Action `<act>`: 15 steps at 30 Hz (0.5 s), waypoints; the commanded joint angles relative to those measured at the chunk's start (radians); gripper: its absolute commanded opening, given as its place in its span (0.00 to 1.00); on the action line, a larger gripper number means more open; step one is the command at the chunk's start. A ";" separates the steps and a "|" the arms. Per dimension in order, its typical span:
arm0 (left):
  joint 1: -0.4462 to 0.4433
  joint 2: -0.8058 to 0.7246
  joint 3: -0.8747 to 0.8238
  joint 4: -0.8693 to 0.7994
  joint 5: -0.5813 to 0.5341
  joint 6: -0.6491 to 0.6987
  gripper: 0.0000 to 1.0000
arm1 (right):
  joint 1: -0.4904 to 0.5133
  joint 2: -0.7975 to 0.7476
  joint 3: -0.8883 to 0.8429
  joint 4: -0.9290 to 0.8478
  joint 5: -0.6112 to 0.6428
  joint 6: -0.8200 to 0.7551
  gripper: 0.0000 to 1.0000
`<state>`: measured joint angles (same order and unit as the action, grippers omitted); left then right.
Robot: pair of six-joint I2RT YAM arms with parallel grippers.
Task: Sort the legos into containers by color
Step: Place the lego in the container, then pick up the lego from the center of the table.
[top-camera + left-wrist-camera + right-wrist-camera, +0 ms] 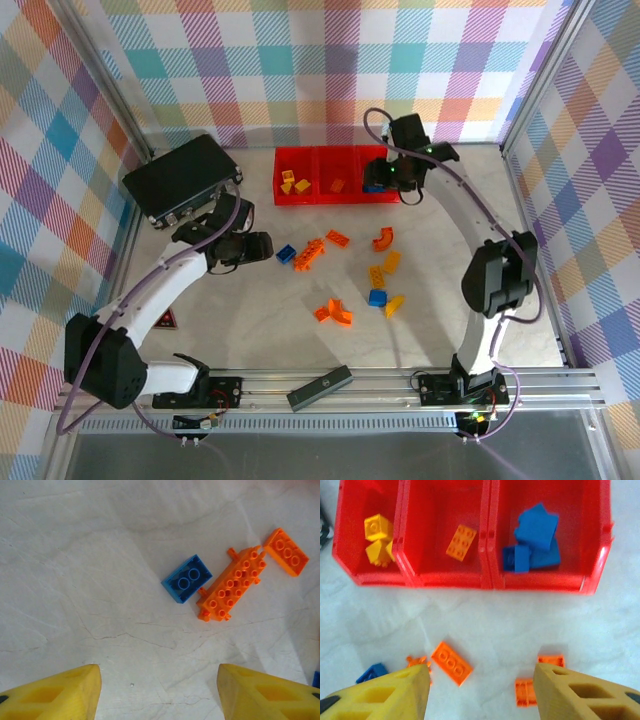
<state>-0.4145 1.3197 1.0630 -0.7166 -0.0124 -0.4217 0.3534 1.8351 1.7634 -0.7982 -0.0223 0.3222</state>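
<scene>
Left gripper (157,676): fingers apart and empty, over bare table in front of the bins (335,198), off their left end.

Likely pick is the blue brick (186,578). It lies studs down on the table, ahead of the fingers and on the side towards the bins' middle. The orange plate (231,585) lies along one of its long sides. I can't tell whether they touch.

How I'd do it:
- Turn the wrist first. The brick sits diagonal to the finger line.
- Grip it by the short ends, which are free. A finger pushed between brick and plate would probably shove the plate or tip the brick.
- Centre over the brick before descending, then go straight down and close slowly.
- Lift straight up and check the plate isn't dragged along.

Drop goes in the right bin (592,540), where the blues (535,535) are. The middle bin (427,535) holds one orange and the left bin (350,545) holds yellows.

Right gripper (383,180): fingers apart and empty, up at the right bin. That's the collision risk, so wait until it's clear of that bin before carrying the brick over.

More loose legos (385,268) lie in front of the bins' right half.
</scene>
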 commanded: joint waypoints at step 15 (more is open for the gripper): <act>-0.075 0.268 0.074 0.101 0.001 0.051 0.62 | 0.003 -0.280 -0.558 0.140 -0.085 0.078 0.58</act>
<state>-0.4686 1.5696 1.1107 -0.6430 -0.0177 -0.3904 0.3534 1.5929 1.2556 -0.6960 -0.0914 0.3790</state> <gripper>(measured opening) 0.619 0.576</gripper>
